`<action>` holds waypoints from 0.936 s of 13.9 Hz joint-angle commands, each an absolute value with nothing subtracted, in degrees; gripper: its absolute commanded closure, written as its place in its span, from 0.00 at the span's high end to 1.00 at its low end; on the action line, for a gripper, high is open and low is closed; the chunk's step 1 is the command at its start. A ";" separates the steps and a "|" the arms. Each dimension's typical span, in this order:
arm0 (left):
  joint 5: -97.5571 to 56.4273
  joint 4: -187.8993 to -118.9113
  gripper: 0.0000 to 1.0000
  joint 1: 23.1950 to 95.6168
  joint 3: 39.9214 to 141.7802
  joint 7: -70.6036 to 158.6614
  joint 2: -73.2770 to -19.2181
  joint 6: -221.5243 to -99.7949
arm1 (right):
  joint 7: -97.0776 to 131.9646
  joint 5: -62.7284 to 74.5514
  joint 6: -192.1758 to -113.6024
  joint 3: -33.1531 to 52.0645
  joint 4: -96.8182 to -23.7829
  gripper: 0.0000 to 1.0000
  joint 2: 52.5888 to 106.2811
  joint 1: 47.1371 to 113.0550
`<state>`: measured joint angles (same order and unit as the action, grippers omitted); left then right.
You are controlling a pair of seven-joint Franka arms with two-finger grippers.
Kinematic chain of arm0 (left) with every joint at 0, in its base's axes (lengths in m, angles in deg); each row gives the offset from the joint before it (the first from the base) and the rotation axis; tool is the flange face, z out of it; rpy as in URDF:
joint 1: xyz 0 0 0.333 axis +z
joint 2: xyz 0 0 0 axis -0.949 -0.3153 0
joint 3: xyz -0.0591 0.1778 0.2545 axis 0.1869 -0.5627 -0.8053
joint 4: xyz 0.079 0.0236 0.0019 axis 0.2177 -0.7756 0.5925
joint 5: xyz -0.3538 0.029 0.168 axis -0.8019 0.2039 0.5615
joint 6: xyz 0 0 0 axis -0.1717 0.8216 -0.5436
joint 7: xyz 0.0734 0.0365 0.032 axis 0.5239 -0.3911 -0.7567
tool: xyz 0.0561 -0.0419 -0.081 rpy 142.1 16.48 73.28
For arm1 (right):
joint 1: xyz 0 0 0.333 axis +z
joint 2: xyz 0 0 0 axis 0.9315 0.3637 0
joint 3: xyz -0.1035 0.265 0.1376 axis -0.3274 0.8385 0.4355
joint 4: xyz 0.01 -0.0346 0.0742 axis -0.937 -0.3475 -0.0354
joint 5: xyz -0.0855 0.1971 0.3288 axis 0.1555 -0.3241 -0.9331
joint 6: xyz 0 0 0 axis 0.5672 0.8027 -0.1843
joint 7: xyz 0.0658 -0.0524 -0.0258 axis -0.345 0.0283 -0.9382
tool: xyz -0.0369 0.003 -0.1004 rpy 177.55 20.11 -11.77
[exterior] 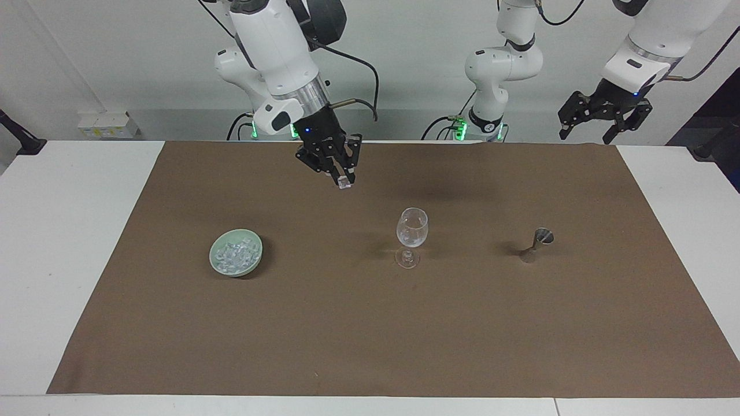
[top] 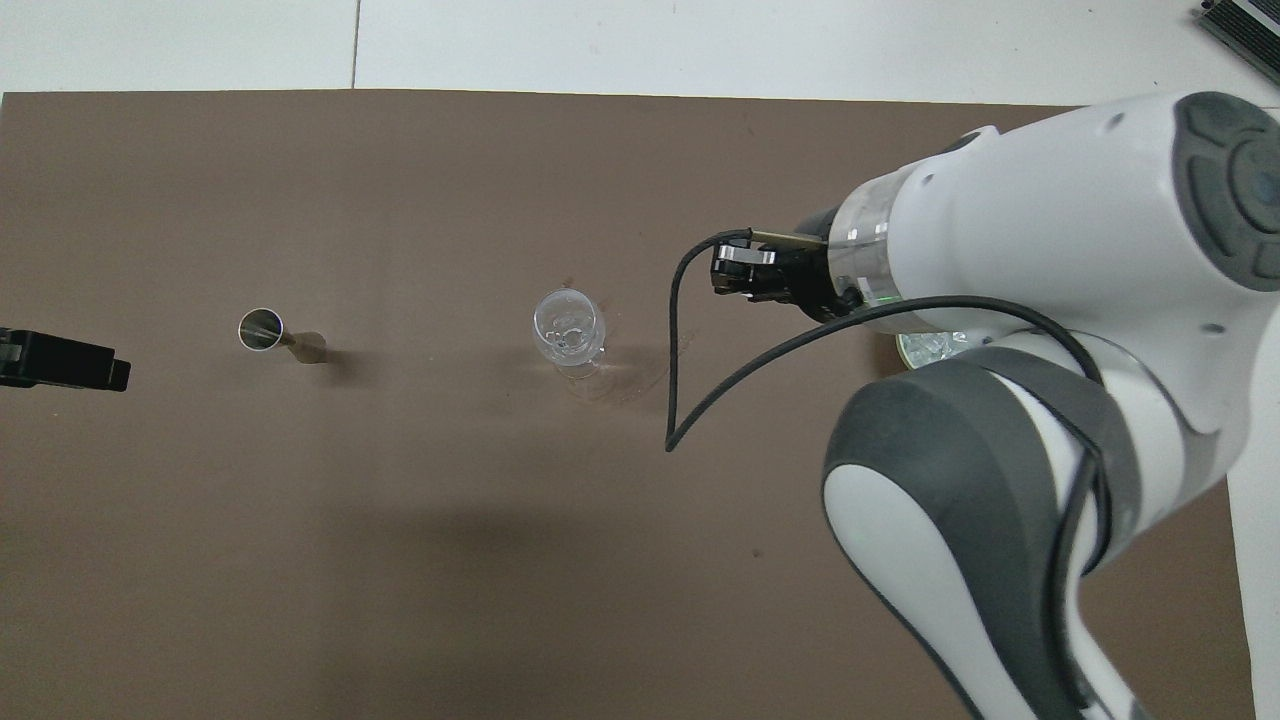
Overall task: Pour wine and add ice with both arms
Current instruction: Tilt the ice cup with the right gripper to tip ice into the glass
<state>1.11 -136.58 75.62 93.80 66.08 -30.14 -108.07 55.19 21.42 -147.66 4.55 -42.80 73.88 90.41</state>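
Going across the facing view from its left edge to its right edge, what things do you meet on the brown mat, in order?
Green dish of ice → wine glass → metal measuring cup. Above the mat, the right end effector, shut on an ice cube, hangs between dish and glass; the open left end effector waits past the measuring cup.

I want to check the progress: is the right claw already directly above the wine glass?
No. In the facing view the right claw, shut on an ice cube, hangs over bare mat between the green dish and the wine glass.
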 commanded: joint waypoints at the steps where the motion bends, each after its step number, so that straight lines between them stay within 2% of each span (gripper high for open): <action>1: 0.44 -138.34 1.00 75.58 93.36 66.77 -28.63 -108.50 | 59.61 20.41 -150.23 7.35 -34.43 0.00 81.65 90.73; 3: 0.44 -138.34 1.00 75.49 93.36 66.77 -28.63 -108.41 | 60.69 20.68 -153.32 8.49 -33.72 0.00 84.12 91.25; 6: 0.44 -138.34 1.00 75.40 93.36 66.68 -28.63 -108.32 | 62.26 20.77 -155.77 9.11 -28.28 0.00 90.26 93.27; 10: 0.44 -138.34 1.00 75.14 93.45 66.59 -28.54 -108.06 | 64.45 22.70 -157.37 9.20 -28.62 0.00 92.82 95.04; 13: 0.44 -138.34 1.00 75.05 93.36 66.50 -28.54 -107.97 | 65.34 26.48 -155.62 8.59 -31.24 0.00 92.31 95.74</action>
